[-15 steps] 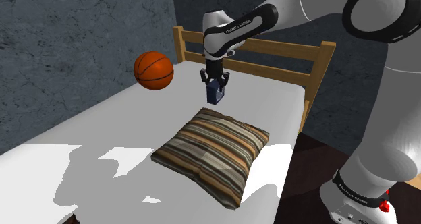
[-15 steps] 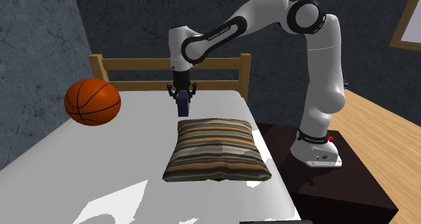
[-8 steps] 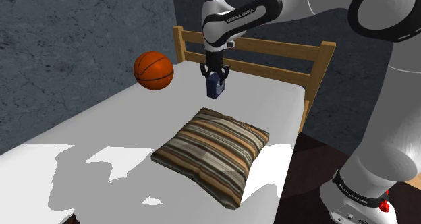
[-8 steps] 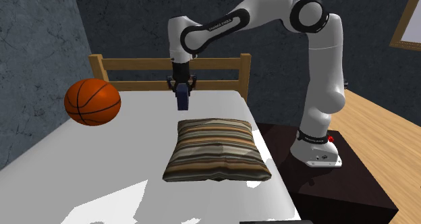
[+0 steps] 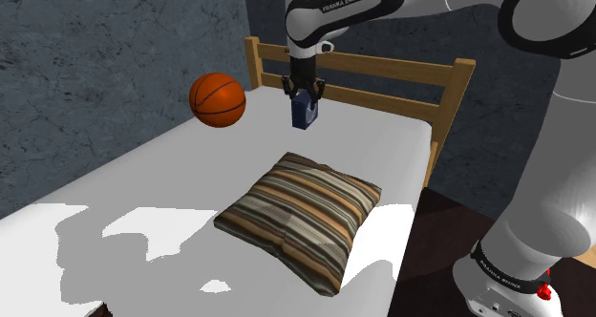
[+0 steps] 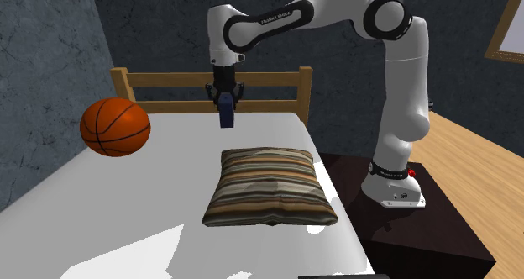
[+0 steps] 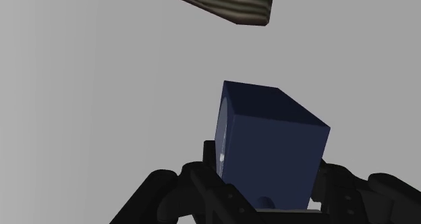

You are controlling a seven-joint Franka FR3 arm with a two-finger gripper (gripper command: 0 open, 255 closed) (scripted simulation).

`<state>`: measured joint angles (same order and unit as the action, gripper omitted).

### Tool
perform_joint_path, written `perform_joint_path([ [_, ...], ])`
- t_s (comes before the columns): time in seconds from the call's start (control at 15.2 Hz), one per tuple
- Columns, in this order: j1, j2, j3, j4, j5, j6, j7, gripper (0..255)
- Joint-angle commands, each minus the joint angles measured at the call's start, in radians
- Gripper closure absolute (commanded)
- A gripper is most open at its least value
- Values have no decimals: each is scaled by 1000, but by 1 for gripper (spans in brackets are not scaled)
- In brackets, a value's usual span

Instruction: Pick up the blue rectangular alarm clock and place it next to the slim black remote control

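While the arm (image 5: 401, 0) arches over the bed (image 5: 153, 172), claw (image 5: 305, 99) pointing down, pinching the blue clock (image 5: 304, 115) aloft

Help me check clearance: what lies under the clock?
The clock hangs in the shut gripper above bare white bed. The pillow lies beside that spot, not beneath. In the wrist view the clock itself covers the patch straight below.

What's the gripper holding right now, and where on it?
The blue alarm clock, clasped by the gripper across its sides at its upper end, hanging above the bed.
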<state>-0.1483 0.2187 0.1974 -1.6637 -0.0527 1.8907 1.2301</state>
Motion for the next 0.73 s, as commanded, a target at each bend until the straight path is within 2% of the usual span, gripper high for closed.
perform_joint_path([
  [0.0,0,-4,0,23,1,-27,-1,255],
  [0.4,1,-7,1,98,3,-105,-3,255],
  [0.66,14,-157,19,-96,31,-59,26,255],
])
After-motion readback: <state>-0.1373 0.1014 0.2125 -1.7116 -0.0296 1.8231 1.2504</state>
